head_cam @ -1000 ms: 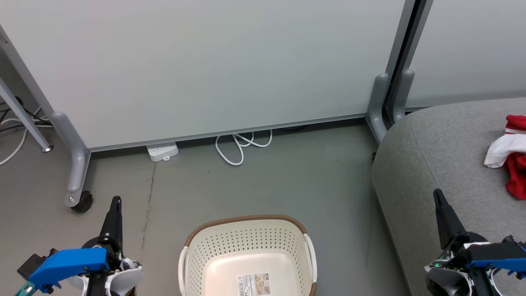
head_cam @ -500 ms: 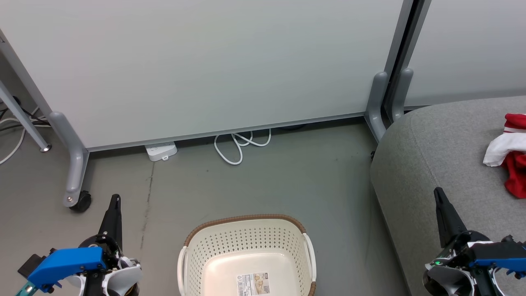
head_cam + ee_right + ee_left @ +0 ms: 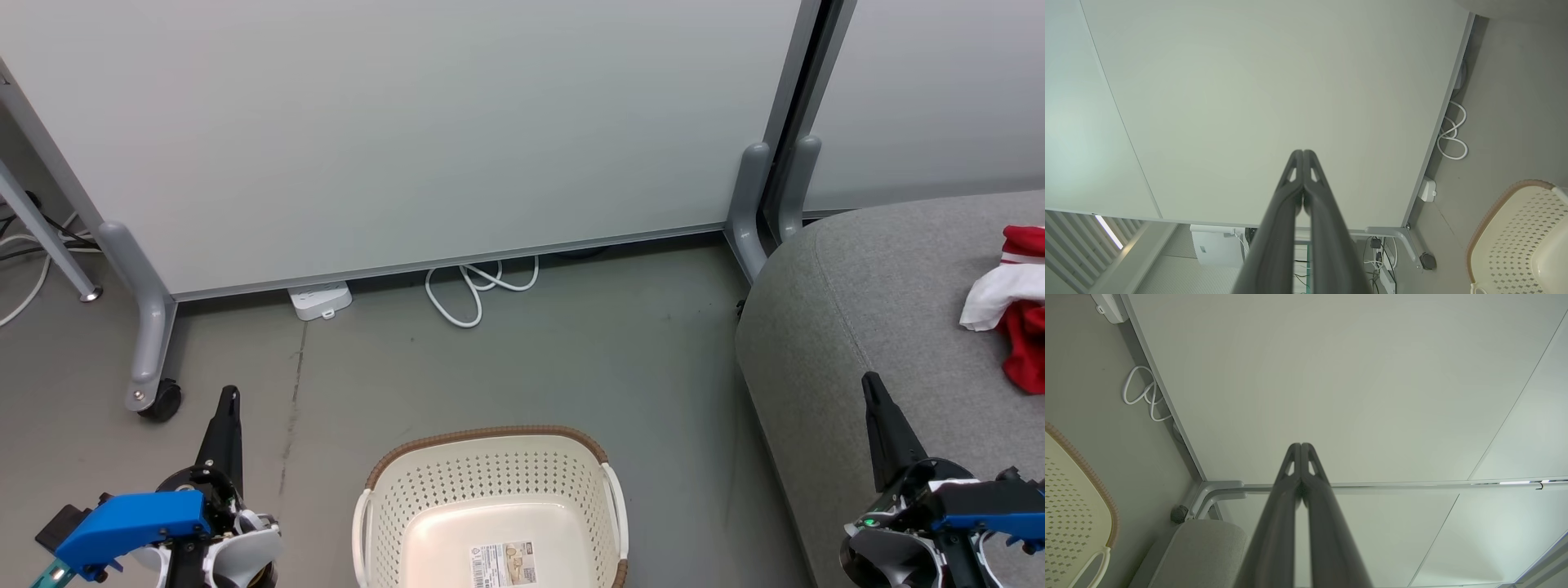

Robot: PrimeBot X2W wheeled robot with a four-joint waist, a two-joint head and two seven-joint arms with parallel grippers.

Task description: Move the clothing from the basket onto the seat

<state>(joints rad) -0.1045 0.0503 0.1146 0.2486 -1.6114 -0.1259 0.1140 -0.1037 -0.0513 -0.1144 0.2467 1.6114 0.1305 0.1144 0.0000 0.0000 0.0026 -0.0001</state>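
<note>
Between the left gripper (image 3: pixel 231 394) and right gripper (image 3: pixel 869 378), both pressed closed and holding nothing, sits the basket (image 3: pixel 490 432), with the clothing (image 3: pixel 1027 353) on the seat (image 3: pixel 865 278) beyond the right one.

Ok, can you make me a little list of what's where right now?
clothing: red and white, lying on the seat, at the head view's right edge
basket: on the floor, no clothing in the part that shows
left end effector: shut, holding nothing
right end effector: shut, holding nothing

even, soft indoor light, faint shadows, sharp focus; wrist views bend straight lines at edges.
</note>
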